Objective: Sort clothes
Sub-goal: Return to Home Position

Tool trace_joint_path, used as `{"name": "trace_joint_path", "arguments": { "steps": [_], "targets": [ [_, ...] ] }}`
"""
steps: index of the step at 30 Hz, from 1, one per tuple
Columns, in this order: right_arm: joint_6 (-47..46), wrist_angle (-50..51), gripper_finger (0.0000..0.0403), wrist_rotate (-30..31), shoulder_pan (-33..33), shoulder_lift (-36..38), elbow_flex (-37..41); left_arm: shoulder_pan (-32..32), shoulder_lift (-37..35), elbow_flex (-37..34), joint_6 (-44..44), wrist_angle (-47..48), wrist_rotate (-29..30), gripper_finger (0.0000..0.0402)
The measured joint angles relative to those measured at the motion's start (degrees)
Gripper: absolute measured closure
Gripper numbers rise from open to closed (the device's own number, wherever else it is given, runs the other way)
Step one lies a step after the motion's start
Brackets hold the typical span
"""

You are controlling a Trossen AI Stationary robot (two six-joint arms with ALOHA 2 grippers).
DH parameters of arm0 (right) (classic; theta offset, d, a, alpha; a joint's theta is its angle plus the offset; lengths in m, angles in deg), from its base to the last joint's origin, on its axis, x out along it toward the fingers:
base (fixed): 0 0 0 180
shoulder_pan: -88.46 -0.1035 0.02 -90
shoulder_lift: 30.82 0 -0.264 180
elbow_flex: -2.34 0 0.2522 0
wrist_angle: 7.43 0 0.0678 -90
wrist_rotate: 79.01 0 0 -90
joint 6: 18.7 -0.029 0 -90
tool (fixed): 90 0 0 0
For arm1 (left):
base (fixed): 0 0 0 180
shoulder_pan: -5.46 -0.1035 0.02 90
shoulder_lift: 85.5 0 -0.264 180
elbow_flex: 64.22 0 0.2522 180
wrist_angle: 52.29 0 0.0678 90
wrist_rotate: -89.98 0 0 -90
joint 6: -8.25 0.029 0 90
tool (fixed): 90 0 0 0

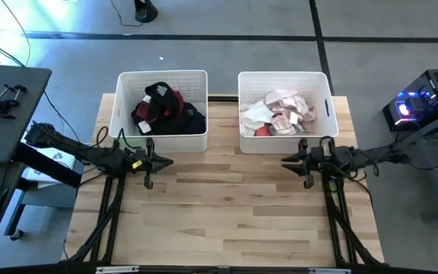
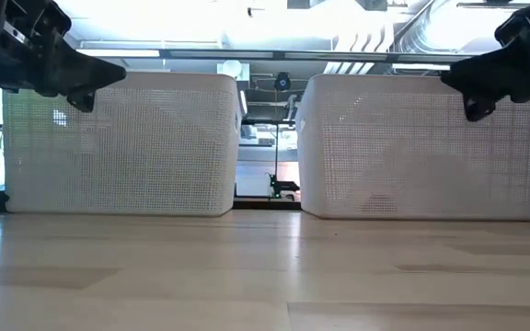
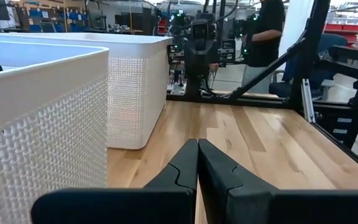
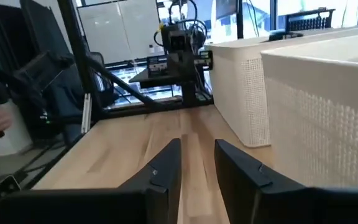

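Just in front of the left bin point(image 1: 162, 74), on the robot's side of it, the left gripper point(image 3: 197, 149) hangs above the table point(image 1: 226, 221) with its two fingers pressed together. It holds nothing and touches nothing. Across from it, in front of the right bin point(image 1: 284, 74), the right gripper point(image 4: 197, 146) mirrors that pose, but its fingers stand a little apart with only bare wood showing through the gap. It is empty too. The low view shows both grippers lifted off the boards, about level with the upper part of the bin walls and clear of them.

Further out, the dark clothes point(image 1: 166, 110), black and maroon, lie heaped inside the left bin. The pale clothes point(image 1: 280, 114), white, cream and pink, fill the right bin. No garment shows on the table.

By that layout the sorting looks done, and the step in hand is most likely the arms drawing back to rest. The next move calls for no grasp. The arms need only a clean retreat away from the bins, keeping the fingers off the mesh walls. Beyond the table, a person point(image 3: 266, 31) stands in the room.
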Motion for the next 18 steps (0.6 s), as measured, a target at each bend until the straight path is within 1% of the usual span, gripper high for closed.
{"name": "trace_joint_path", "arguments": {
  "steps": [3,7,8,12,14,18],
  "targets": [
    [3.3,-2.4,0.0319,0.9,0.2,-1.5,0.0,0.0,0.0,0.0,0.0,0.0,-0.5,0.0401],
    [5.6,-2.2,0.0319,5.6,2.1,-2.1,0.0,-0.1,-0.1,0.1,1.5,2.8,-3.6,0.0401],
    [5.4,-1.7,0.0319,5.7,2.9,-2.4,0.0,-0.1,-0.1,0.1,2.0,3.4,-3.7,0.0401],
    [3.4,0.2,0.0319,2.3,5.8,-3.3,0.0,-0.1,-0.4,0.0,3.0,3.8,-3.9,0.0401],
    [2.4,0.5,0.0319,0.3,6.8,-3.8,0.0,-0.1,-0.7,0.0,2.6,4.1,-5.5,0.0401],
    [2.0,0.6,0.0319,-0.7,7.4,-4.8,0.0,-0.1,-2.6,0.0,1.7,8.0,-7.5,0.0401]
  ]
}}
